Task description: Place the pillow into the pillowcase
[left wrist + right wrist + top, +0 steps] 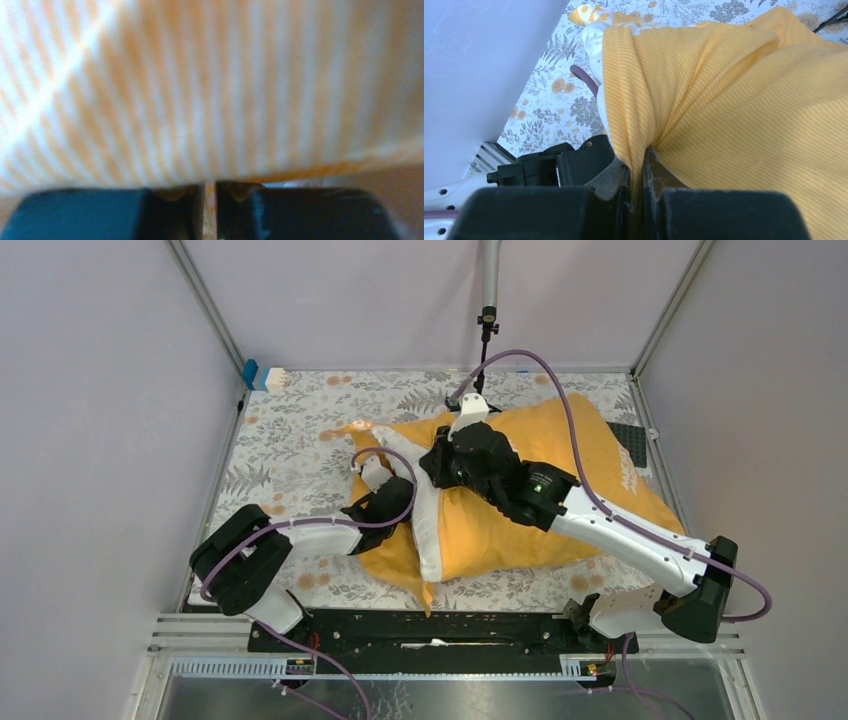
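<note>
Pillow (429,530) sits mostly inside the orange pillowcase (545,435), mid-right on the floral worktop (290,440); a white strip shows at the case's left mouth. In the top view, the left end effector (374,472) is at that open edge and the right end effector (466,422) is also at the open edge of the case. In the left wrist view, blurred striped cloth fills the frame, and the jaws are nearly together with orange fabric between them. In the right wrist view, the jaws are pinched tight on a fold of pillowcase, with the cloth draping off to the right.
</note>
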{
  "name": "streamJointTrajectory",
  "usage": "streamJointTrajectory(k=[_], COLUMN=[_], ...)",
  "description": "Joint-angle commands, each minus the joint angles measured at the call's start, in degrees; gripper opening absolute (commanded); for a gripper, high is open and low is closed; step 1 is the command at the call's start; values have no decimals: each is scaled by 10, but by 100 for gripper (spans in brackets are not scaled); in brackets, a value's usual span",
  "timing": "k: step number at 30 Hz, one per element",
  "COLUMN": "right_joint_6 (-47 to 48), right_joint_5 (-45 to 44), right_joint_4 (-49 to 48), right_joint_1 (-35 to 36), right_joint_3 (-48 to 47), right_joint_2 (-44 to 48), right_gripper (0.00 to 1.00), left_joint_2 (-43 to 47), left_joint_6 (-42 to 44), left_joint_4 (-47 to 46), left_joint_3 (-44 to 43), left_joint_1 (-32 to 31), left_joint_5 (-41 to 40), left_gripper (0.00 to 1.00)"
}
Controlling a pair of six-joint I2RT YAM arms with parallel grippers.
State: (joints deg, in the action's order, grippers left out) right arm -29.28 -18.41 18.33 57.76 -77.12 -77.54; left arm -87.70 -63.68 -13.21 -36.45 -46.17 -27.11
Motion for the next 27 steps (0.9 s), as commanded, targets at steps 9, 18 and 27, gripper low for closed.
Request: streamJointTrajectory(k=[9,18,27], right_joint_6=[15,46,36], right_joint_5=[-71,-143,-97], right_joint_4=[-58,-38,-54], right_joint_1=[10,2,-8], right_joint_3=[24,36,62], right_joint_2=[33,-4,-17], right_gripper=[0,0,0], left_joint_2=[170,327,399], left_joint_6=[33,30,35], left_joint_4=[28,109,85], left_joint_3=[44,129,206], left_joint_1=[16,32,43], left_joint_5=[90,122,182], left_gripper=[0,0,0])
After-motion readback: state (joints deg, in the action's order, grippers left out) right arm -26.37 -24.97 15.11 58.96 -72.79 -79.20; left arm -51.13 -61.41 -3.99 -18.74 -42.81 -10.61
